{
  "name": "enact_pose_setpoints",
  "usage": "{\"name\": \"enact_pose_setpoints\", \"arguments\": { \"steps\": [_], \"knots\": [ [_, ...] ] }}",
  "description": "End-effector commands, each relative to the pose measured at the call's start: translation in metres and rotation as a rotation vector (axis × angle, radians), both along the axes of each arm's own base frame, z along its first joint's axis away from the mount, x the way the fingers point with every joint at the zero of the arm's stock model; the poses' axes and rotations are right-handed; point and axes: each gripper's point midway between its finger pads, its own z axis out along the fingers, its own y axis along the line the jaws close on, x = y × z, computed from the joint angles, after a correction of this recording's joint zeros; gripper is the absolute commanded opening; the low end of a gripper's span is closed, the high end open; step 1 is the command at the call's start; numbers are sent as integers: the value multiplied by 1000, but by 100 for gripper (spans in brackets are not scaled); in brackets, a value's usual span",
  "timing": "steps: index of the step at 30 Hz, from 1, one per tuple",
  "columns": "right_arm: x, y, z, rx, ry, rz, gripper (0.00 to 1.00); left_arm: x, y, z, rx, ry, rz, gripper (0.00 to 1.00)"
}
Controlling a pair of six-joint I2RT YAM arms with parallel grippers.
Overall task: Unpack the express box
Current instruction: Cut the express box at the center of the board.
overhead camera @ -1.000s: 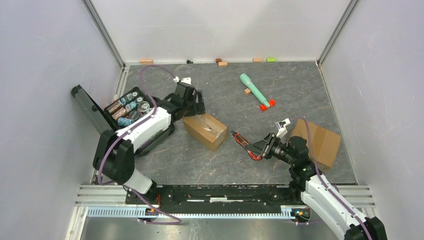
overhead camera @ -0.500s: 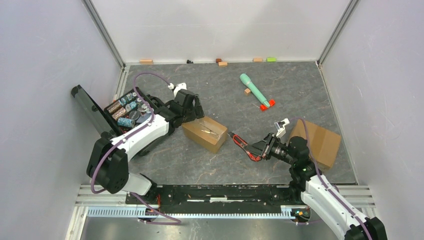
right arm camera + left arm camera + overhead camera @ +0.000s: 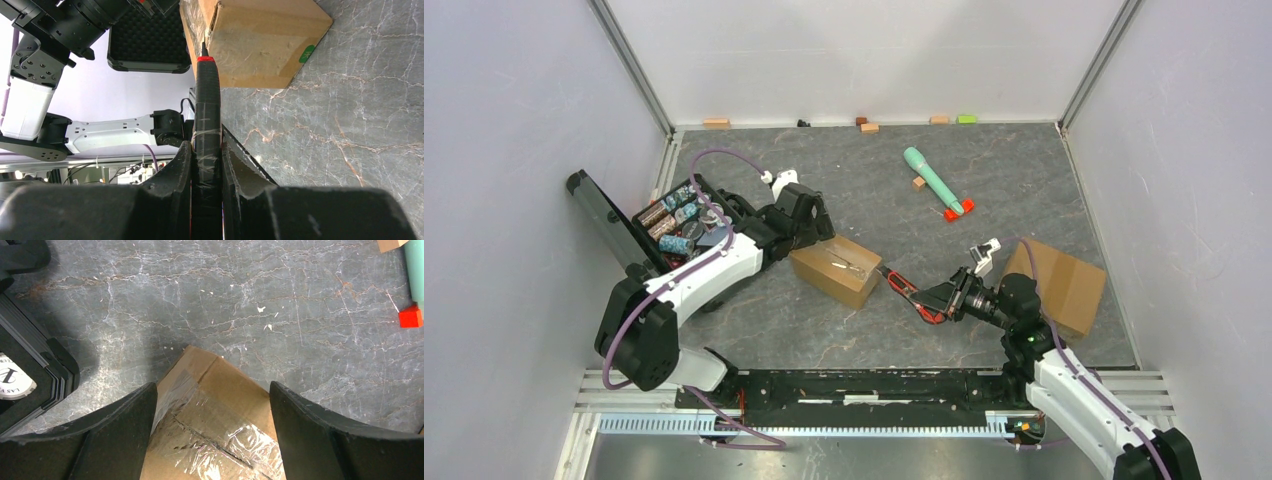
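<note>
While the left gripper (image 3: pixel 212 390) hovers spread over the box (image 3: pixel 834 268), the right gripper (image 3: pixel 206 155) pinches a cutter (image 3: pixel 206 100), which should next slit the tape (image 3: pixel 200 450).

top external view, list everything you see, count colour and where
taped cardboard box: one, brown, centre
plain cardboard box: one, brown, right side
open case: one, black, left edge, cylinders inside
tube: one, mint green, red end, back right
small blocks: about six along the back edge, tan, brown, green; one tan by the tube
cutter: one, black and red, right of taped box, tip toward it
left gripper: black, open, over the taped box's end
right gripper: black, shut on the cutter
</note>
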Motion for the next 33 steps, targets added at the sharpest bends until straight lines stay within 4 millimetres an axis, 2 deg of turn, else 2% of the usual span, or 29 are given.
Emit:
{"name": "enact_pose_setpoints", "arguments": {
  "steps": [1, 13, 33],
  "knots": [
    [-2, 4, 11, 36, -28, 17, 0, -1, -1, 6, -31, -24, 41, 88],
    [-2, 1, -1, 4, 9, -7, 0, -1, 0, 5, -22, -24, 46, 88],
    [-1, 3, 7, 56, -1, -11, 0, 0, -2, 1, -23, -15, 41, 87]
  ]
}}
